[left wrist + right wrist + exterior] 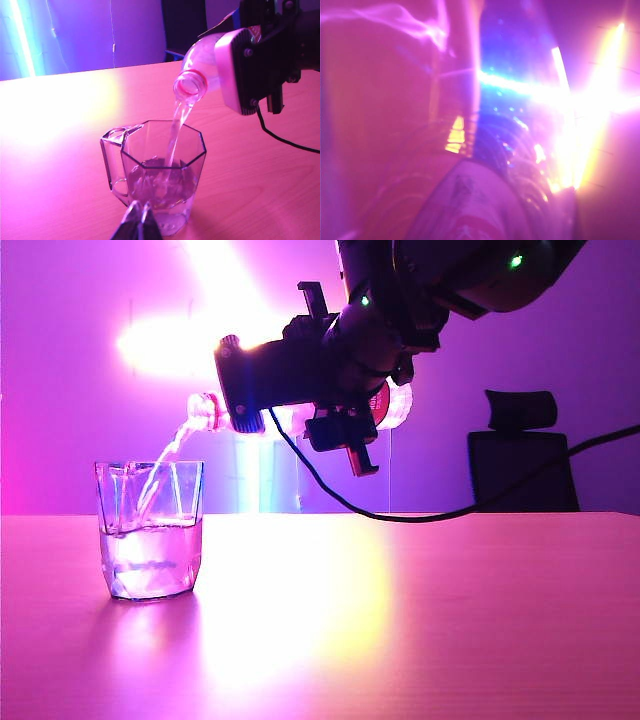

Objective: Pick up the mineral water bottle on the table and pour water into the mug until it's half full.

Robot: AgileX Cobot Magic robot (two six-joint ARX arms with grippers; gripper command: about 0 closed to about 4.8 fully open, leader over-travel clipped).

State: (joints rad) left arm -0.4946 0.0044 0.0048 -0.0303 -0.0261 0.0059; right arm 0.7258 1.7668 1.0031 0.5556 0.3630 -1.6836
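The mineral water bottle (205,412) is tipped with its mouth down to the left, above the mug (150,535). My right gripper (262,390) is shut on its body. A thin stream of water (160,465) falls from the red-ringed mouth (190,85) into the clear faceted mug (162,170), whose handle (112,160) points left. Water stands about halfway up the mug. In the right wrist view the bottle (470,210) fills the picture, blurred. My left gripper (140,220) hovers shut just in front of the mug, touching nothing.
The mug stands on the table (420,620) at its left. A black cable (400,512) hangs from the right arm in a loop in the air. A dark office chair (525,455) stands behind the far right edge. Bright lamps glare on the back wall.
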